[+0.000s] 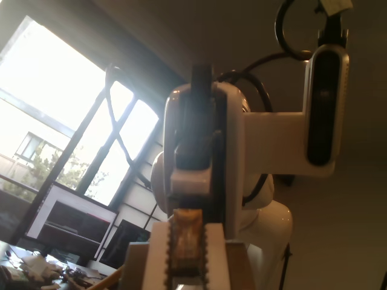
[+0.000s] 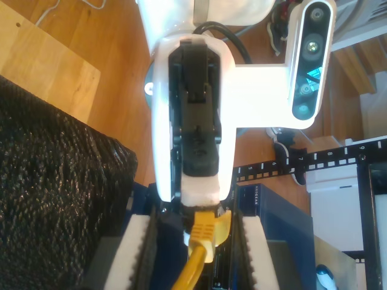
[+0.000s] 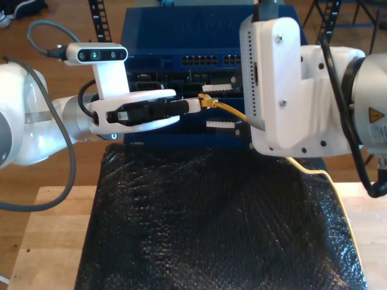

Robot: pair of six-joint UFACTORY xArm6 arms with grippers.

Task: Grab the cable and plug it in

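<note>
- 1 yellow cable [image 2: 195,266] with a moulded boot is seen between the toothed pads of my second gripper [image 2: 202,241], clamped, before the blue rack unit [image 3: 181,36].
- My first gripper [image 1: 186,251] is clenched on a pale strip.

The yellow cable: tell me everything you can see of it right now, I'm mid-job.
The thin yellow network cable ends in a yellow moulded boot that sits between the white toothed jaws of my second gripper, and the jaws look shut on it. In the exterior view the plug end points toward the exterior view's left, in front of the dark blue rack unit. The cord runs toward the exterior view's right and passes behind the other arm's white housing. Whether it is seated in a port cannot be told.
</note>
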